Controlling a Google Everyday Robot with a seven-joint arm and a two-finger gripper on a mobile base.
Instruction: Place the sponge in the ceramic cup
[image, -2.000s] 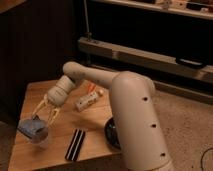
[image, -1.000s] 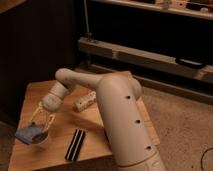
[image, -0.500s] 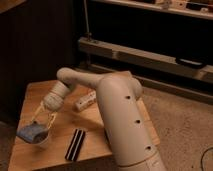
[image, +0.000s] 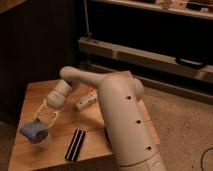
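The blue-grey sponge (image: 30, 131) lies across the mouth of the small white ceramic cup (image: 41, 144) at the table's front left corner, hiding most of the cup. My gripper (image: 42, 124) reaches down from the right, its two pale fingers straddling the sponge's top and shut on it. The sponge sticks out to the left past the fingers.
A white tube-like bottle (image: 86, 101) lies mid-table behind the gripper. A flat black striped bar (image: 76, 144) lies near the front edge, right of the cup. My thick arm covers the right side of the wooden table (image: 30, 95). Dark cabinets stand behind.
The gripper carried the sponge left and down onto the cup two seconds to one second ago. Over the last half second it has hardly moved.
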